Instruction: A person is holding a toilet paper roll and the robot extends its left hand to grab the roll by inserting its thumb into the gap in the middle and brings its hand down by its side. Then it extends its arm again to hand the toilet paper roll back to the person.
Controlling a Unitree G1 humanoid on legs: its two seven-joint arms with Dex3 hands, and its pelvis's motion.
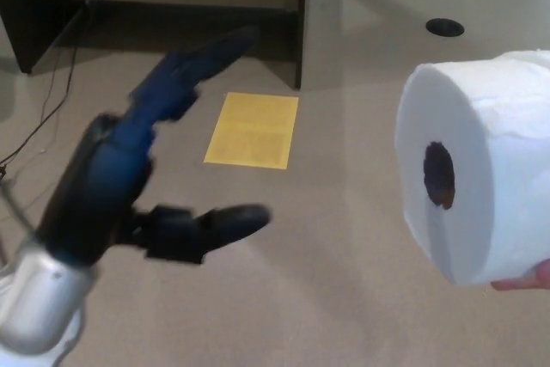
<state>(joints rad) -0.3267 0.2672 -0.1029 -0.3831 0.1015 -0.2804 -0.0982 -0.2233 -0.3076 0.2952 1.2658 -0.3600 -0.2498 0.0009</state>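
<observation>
A big white toilet paper roll (477,165) fills the right side of the head view, its dark core hole (439,175) facing left. A person's fingertip (528,278) shows under its lower right edge, holding it up. My left hand (146,186) is raised at the left, open, with the thumb (210,227) pointing right toward the roll and the fingers (193,70) stretched up and away. A wide gap separates the thumb tip from the roll. My right hand does not show.
A yellow sheet (253,132) lies on the beige carpet ahead. A dark desk frame (300,23) and shadowed recess stand at the back. Cables (51,105) trail on the floor at the left. A round black disc (444,27) sits on the floor at the back right.
</observation>
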